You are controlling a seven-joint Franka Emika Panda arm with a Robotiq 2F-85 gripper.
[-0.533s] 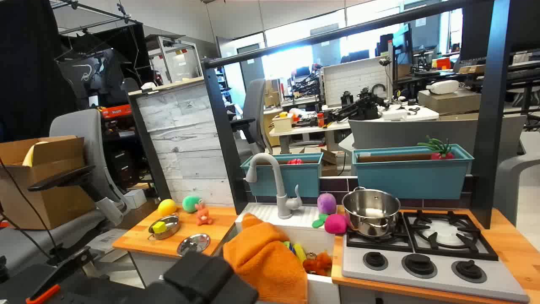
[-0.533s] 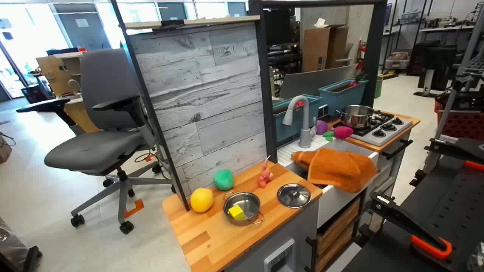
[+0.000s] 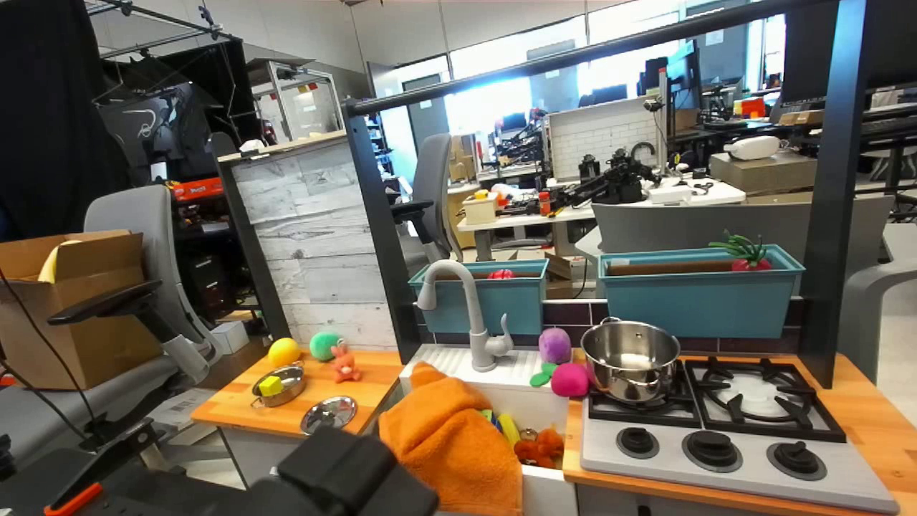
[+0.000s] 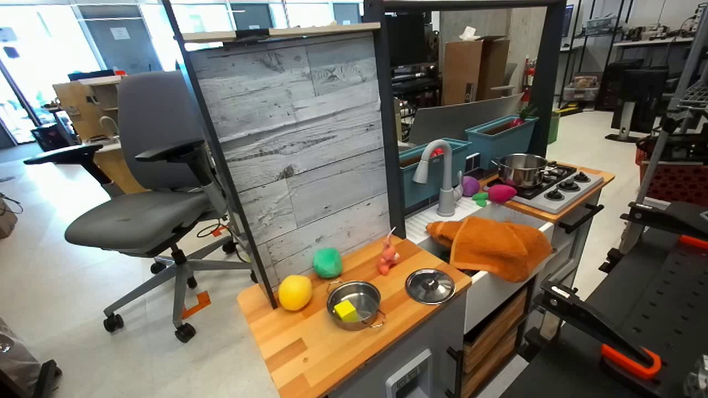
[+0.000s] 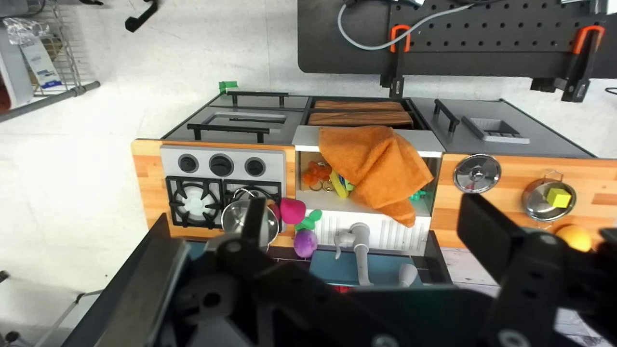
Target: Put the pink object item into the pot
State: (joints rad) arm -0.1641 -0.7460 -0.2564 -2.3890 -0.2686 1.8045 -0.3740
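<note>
In the wrist view the gripper [image 5: 365, 206] hangs well above the toy kitchen [image 5: 153, 193], pointing down, its two fingers [image 5: 482, 226] spread wide apart, with the orange towel [image 5: 376, 168] showing far below in the gap. Compared with half a second ago, both exterior views look the same: the pink object [image 3: 569, 380] still lies just beside the pot [image 3: 609, 376] on the stove [image 3: 602, 444], though whether the two touch I cannot tell
</note>
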